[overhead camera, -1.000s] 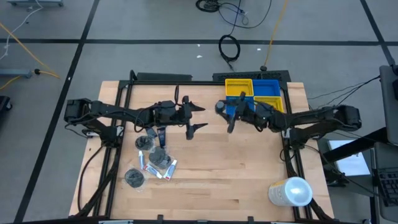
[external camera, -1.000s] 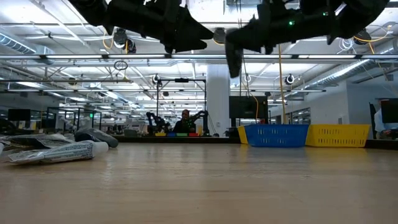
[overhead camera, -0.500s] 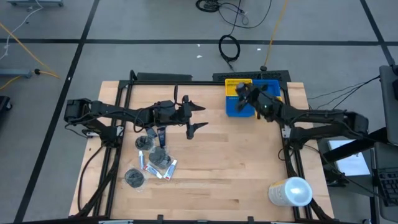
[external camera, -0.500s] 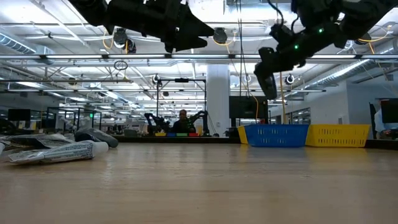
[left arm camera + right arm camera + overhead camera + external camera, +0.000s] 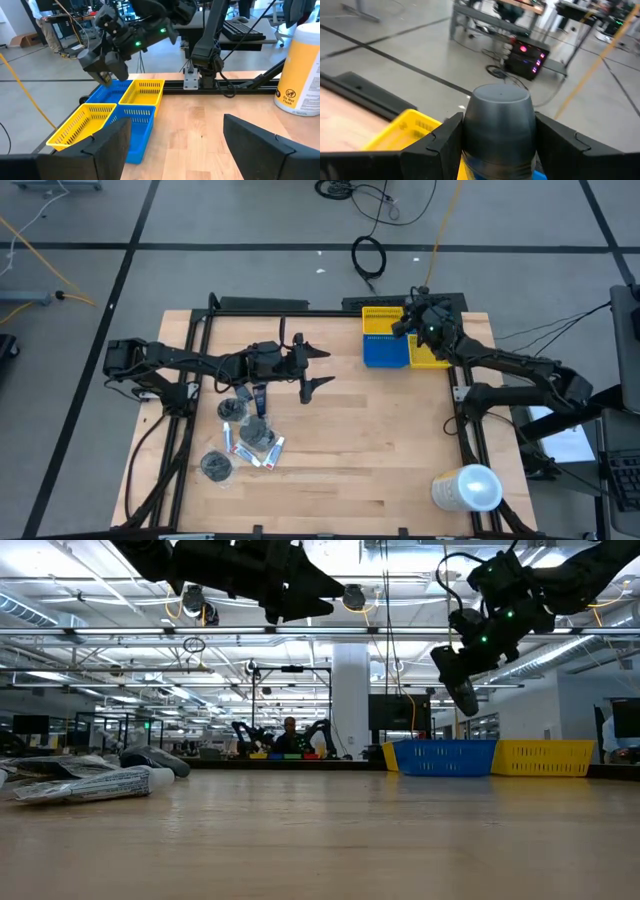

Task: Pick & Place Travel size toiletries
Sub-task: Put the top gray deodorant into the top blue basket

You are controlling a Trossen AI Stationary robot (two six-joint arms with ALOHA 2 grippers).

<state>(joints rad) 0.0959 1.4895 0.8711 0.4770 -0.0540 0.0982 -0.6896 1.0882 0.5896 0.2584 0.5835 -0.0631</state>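
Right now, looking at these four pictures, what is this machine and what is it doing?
It is a robot with two dark arms at a wooden table. One picture looks straight down, one looks level across the tabletop, and two come from cameras on the wrists. The right gripper holds a small dark grey bottle above the yellow and blue bins. The left gripper hangs open over the table's middle, holding nothing. More small toiletries lie in a cluster on the left, and a big white cylinder sits near the right.

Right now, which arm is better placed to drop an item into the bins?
The right gripper: it holds a dark grey bottle above the bins. The left gripper is empty, farther away.
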